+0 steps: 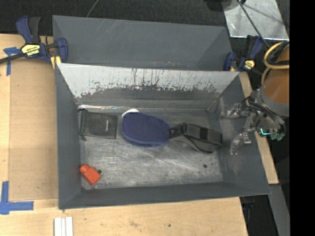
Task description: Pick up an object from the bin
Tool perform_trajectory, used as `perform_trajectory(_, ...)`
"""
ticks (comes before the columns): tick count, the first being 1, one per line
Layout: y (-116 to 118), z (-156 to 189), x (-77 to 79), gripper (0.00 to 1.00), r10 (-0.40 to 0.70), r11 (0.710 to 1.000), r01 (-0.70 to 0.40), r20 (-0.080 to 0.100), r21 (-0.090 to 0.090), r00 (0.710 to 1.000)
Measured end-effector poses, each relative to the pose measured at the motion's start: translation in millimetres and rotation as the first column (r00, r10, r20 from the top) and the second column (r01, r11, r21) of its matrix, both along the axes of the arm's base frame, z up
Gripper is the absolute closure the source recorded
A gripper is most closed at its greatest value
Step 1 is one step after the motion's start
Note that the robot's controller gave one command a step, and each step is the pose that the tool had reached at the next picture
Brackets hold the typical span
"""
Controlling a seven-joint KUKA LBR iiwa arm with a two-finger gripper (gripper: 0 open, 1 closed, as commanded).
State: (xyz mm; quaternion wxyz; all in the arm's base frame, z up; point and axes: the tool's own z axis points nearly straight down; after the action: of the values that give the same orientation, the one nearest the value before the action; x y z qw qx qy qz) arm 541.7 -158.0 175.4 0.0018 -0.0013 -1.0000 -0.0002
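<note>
Nearest the pincer, we see a hairbrush (147,130) lying flat on the floor of the grey bin (147,85), a little toward 12 o'clock from the floor's middle. Its blue oval head points to 9 o'clock, and its black handle (202,137) runs off toward 3 o'clock, ending close to the foot of the sloped wall on that side. The pincer (237,128) hangs at 3 o'clock over that sloped wall, just beyond the handle's end and apart from it. We make out its two clear fingers (232,113) spread wide with nothing between them. Behind the brush head, at about 11 o'clock of it, a small white thing (129,113) peeks out, and we cannot tell what it is. Farther toward 9 o'clock, a flat black rectangular thing (98,125) lies just beside the brush head, against the foot of the wall. Well apart from all these, a small orange block (89,174) sits in the floor's corner at 7 o'clock. The arm (276,85) comes in from 3 o'clock, outside the bin's rim.
</note>
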Motion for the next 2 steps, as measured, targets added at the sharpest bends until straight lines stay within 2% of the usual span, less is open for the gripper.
perform_trajectory(1, 49, -104, 29.2, 0.00, -0.128, 0.992, 0.128, 0.006, -0.002, 0.992)
perform_trajectory(2, 90, -75, 32.5, 0.00, -0.465, 0.885, 0.465, 0.004, 0.001, 0.885)
